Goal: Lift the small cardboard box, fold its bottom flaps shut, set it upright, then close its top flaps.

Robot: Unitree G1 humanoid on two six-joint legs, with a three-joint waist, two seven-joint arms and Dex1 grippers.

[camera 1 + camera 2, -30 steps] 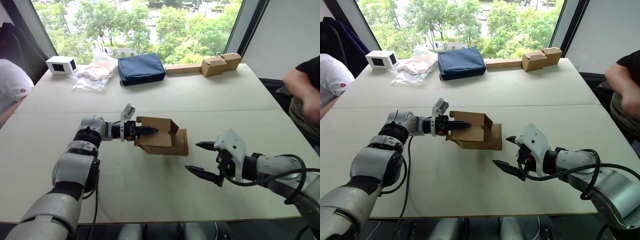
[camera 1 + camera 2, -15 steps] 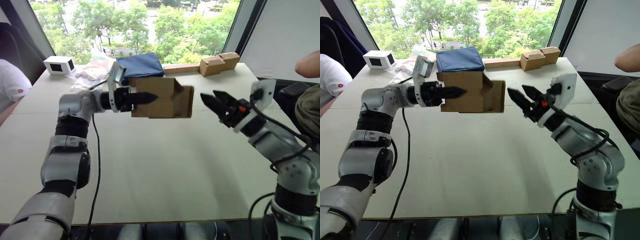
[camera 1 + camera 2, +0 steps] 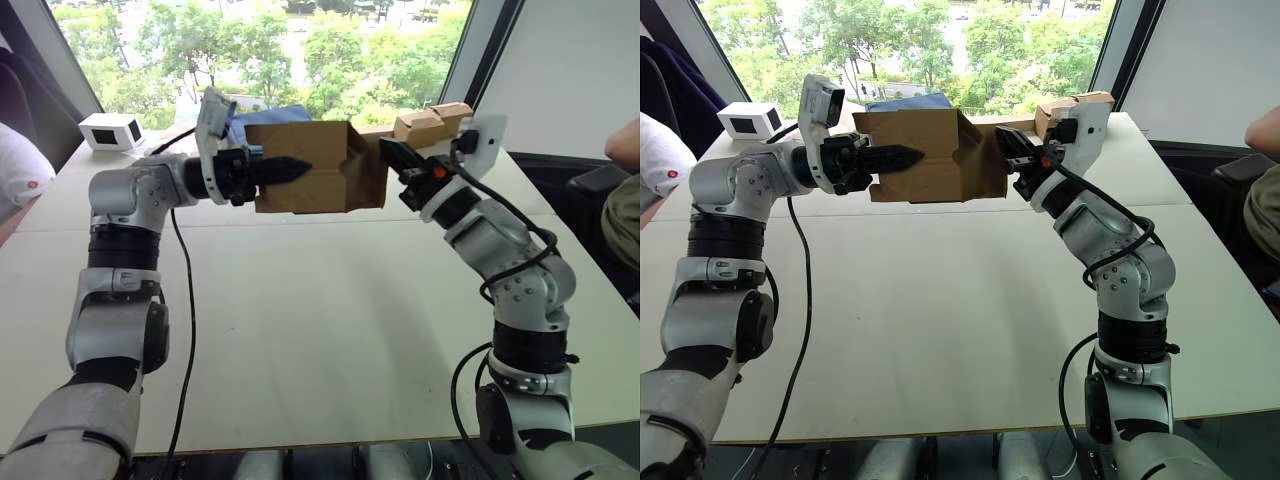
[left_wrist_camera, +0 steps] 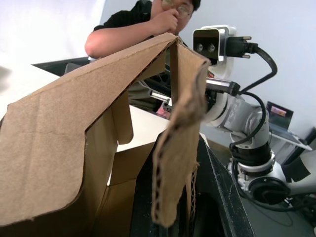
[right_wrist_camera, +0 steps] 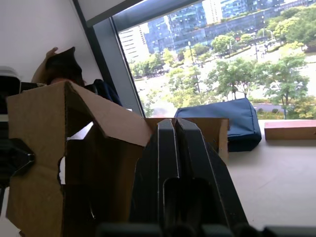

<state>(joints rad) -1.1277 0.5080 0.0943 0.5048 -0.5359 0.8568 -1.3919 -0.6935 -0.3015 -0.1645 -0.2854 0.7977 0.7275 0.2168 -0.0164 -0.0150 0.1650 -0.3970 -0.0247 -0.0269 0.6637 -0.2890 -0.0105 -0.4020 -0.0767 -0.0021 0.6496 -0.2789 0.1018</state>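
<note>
Left eye view: one white table (image 3: 330,330) is seen before a wide window (image 3: 300,50), with one white device (image 3: 108,130) at its far left. One small cardboard box (image 3: 305,182) is held aloft, a wall clamped by the left gripper (image 3: 285,168). The right gripper (image 3: 392,152), fingers pressed together, is met at its right end, with two joined tan boxes (image 3: 432,122) behind.

No readable text, labels, brand names, numbers or signs anywhere, plain brown small cardboard box (image 3: 310,167) unprinted, small red mark on a person's white sleeve (image 3: 22,172) illegible
</note>
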